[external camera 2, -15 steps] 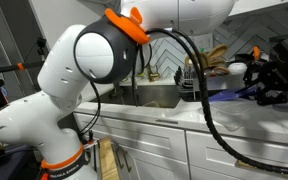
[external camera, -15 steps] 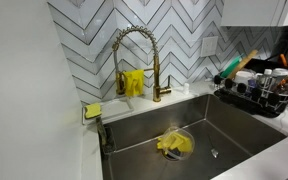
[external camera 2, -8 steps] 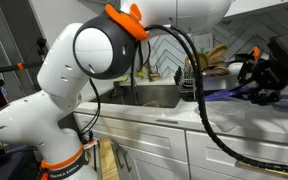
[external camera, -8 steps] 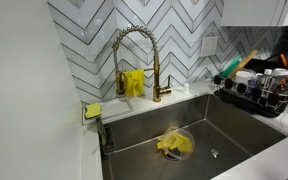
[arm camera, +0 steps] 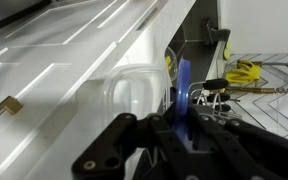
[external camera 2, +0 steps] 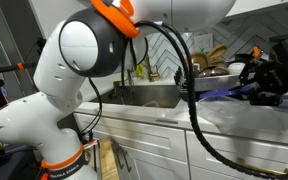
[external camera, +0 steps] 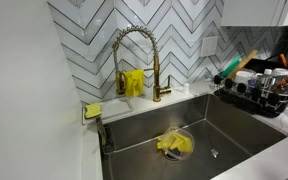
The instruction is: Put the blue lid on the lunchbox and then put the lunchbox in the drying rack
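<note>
In the wrist view my gripper is shut on the blue lid, which I see edge-on as a thin upright strip between the fingers. The clear plastic lunchbox lies just beyond the lid on the white counter, close to it; I cannot tell if they touch. In an exterior view the gripper hovers over the counter at the right with the lid sticking out towards the sink. The black wire drying rack stands to the right of the sink and holds several items. The gripper is out of that view.
A gold faucet arches over the steel sink, which holds a yellow cloth. A yellow sponge sits at the sink's left corner. My arm's big white joints fill the left of an exterior view.
My arm's elbow has swung up and left, and the gripper with the blue lid has shifted slightly towards the sink. The sink side has not changed.
</note>
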Available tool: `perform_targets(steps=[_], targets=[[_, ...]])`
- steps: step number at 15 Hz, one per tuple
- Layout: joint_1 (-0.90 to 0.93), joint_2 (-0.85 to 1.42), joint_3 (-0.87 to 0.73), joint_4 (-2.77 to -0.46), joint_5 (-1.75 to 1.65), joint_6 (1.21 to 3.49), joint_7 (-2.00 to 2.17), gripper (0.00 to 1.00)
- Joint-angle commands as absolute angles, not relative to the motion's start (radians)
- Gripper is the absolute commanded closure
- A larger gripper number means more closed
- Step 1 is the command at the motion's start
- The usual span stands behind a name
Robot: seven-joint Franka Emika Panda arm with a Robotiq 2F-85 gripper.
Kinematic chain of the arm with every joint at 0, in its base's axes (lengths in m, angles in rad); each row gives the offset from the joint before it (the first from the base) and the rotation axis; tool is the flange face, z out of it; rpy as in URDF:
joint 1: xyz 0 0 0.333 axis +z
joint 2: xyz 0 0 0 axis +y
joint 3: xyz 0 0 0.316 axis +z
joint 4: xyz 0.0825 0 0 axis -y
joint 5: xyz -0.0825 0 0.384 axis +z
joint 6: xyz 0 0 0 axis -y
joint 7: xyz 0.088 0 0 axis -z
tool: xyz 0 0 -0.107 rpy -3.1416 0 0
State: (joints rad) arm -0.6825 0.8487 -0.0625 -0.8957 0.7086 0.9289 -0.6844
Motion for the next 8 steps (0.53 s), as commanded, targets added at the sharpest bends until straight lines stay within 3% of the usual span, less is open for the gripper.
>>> perform_targets(steps=[1, 8], targets=[[-0.708, 0.829, -0.06, -0.978, 0.751, 0.919, -0.676, 0.98], [-0.703, 0.837, -0.069, -1.035, 0.746, 0.955, -0.684, 0.98]])
